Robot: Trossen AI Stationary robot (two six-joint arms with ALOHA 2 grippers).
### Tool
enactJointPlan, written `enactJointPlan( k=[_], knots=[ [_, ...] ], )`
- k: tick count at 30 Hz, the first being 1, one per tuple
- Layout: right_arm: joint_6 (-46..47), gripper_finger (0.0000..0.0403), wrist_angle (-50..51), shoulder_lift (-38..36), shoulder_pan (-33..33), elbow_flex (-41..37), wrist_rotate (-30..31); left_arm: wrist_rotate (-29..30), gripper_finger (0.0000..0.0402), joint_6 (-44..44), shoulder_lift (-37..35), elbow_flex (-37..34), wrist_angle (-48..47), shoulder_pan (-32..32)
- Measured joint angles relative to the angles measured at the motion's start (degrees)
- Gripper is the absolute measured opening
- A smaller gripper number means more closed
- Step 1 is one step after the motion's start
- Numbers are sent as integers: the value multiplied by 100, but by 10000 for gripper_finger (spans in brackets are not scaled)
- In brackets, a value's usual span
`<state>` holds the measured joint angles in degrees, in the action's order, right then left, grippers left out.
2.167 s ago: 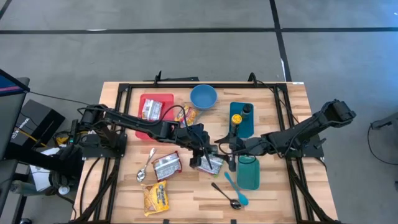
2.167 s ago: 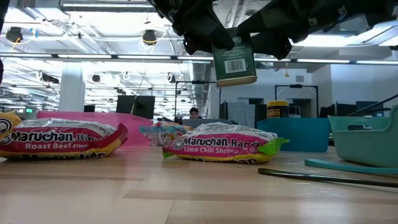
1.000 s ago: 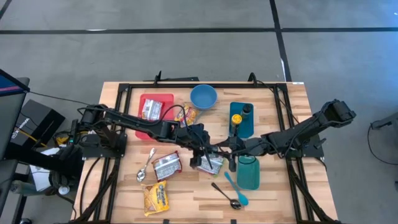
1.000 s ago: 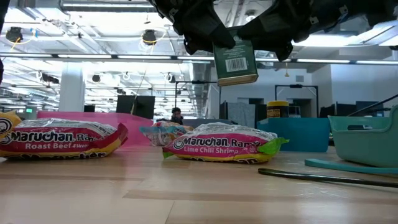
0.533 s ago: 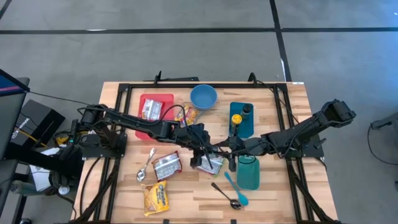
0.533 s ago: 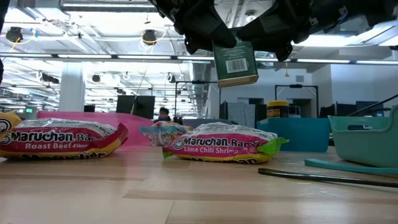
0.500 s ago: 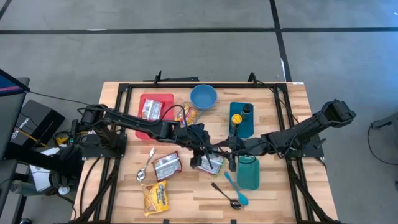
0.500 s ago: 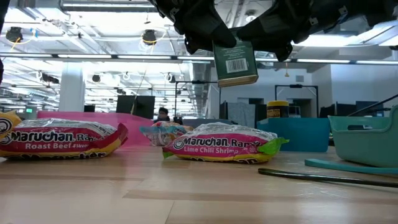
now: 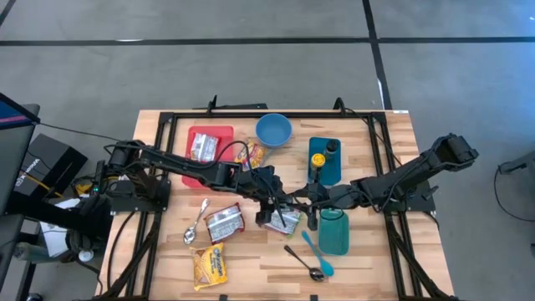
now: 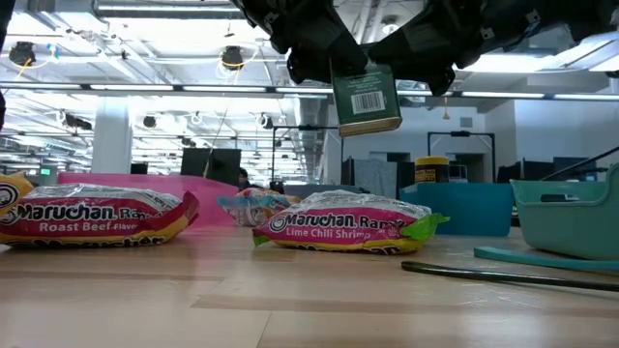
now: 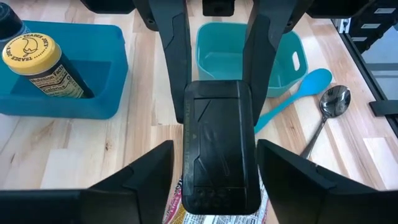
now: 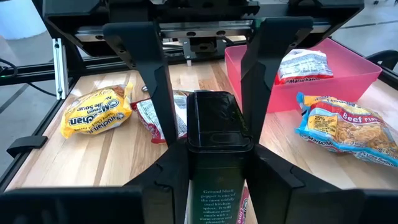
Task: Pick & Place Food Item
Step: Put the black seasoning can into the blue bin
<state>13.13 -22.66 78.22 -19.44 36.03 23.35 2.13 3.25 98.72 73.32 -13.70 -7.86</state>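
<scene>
Mid-air handover over the middle of the slatted wooden table (image 9: 251, 259): a small dark green rectangular spice tin with a black flip-top lid (image 10: 366, 97) hangs upright above the lime chili shrimp ramen packet (image 10: 343, 224), caught between the two arms where they meet. The right gripper (image 12: 219, 146) has its jaws closed on the tin's sides just below the lid, as its wrist view shows. The left gripper (image 11: 217, 155) faces it from the opposite side, its jaws standing spread with a clear gap to either side of the tin, so it appears to have let go or be letting go. The tin's long axis runs vertically, barcode side toward the low camera, lid uppermost. Judged from this, the right arm alone now carries the food item and is the one placed to set it down; the teal plastic bin (image 9: 333, 232) sits just beside it on the right arm's side, and the blue tray (image 9: 319, 170) holding a yellow-lidded jar (image 9: 317, 159) lies just beyond, while the red tray (image 9: 219, 134) with its ramen packet is on the left arm's side, farther from the tin. Which container is intended cannot be told from the scene.
</scene>
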Motion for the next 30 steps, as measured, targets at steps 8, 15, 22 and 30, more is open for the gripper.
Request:
enactJointPlan(
  k=[8,15,22,30],
  knots=[
    [0,117,27,0,0,0,0,-2,279,4,0,0,-24,0],
    [12,117,96,0,0,0,0,-2,289,1,0,0,-26,0],
    [42,117,123,0,0,-2,0,-2,290,0,-28,-1,-78,0],
    [42,117,154,0,0,-2,0,-2,290,0,-465,-4,-176,0]
  ],
)
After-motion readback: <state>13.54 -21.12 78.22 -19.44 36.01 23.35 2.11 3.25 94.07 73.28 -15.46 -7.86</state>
